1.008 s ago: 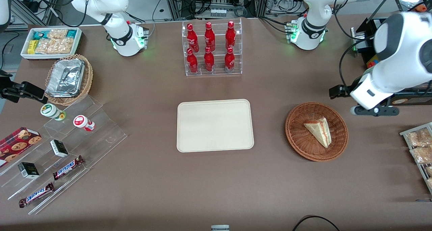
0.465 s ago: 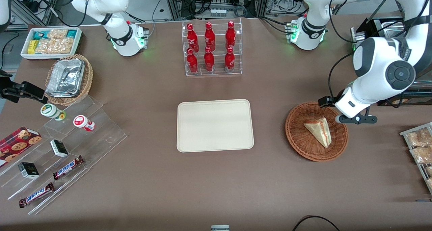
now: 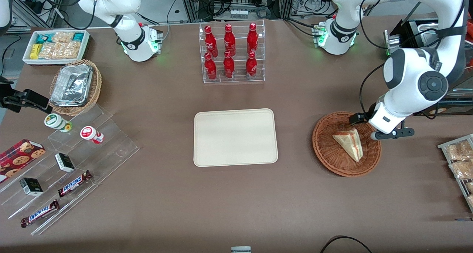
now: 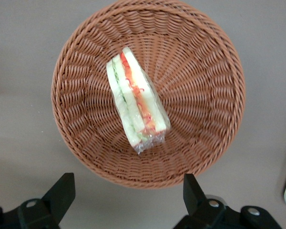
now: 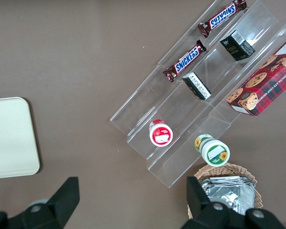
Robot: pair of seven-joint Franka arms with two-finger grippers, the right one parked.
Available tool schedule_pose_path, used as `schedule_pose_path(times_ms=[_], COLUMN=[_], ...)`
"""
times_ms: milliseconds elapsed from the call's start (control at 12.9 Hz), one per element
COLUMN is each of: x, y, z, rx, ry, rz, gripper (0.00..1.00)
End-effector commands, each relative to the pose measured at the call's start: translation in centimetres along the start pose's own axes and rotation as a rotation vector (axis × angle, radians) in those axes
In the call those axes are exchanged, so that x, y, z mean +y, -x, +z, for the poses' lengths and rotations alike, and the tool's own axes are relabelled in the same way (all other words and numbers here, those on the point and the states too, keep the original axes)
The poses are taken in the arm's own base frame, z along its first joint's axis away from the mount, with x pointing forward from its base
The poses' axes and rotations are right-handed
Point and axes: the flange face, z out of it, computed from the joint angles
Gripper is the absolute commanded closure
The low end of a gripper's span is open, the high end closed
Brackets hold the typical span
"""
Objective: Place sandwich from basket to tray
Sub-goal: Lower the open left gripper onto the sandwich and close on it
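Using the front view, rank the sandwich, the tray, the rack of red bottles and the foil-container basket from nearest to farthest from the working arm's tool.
The tool, open, hangs over the reddish basket's rim.
1. Sandwich: in that basket, just under the tool.
2. Tray: mid-table.
3. Rack of red bottles: farther from the camera than the tray.
4. Foil-container basket: toward the parked arm's end.

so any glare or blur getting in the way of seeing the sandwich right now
Front view: even light, the sandwich sharp in the basket, only soft sheen on the tray. Left wrist view: small glints on the sandwich's wrap, filling layers clear; the gripper hovers above the basket, its open fingers dark and slightly soft.
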Motion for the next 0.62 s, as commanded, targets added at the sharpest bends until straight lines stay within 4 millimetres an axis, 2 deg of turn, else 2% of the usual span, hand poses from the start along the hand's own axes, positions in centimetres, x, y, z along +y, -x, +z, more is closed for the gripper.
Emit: schedule_pose_path(times_ms=[0, 310, 543], x=[0.1, 0.5, 0.7], y=[-0.2, -1.4, -1.9], z=[2.1, 4.1, 5.1], rx=[0.03, 0.063, 0.083], ry=[0.019, 0.052, 0.068], rz=[-0.207, -0.472, -0.524], gripper=[0.0, 0.0, 0.0])
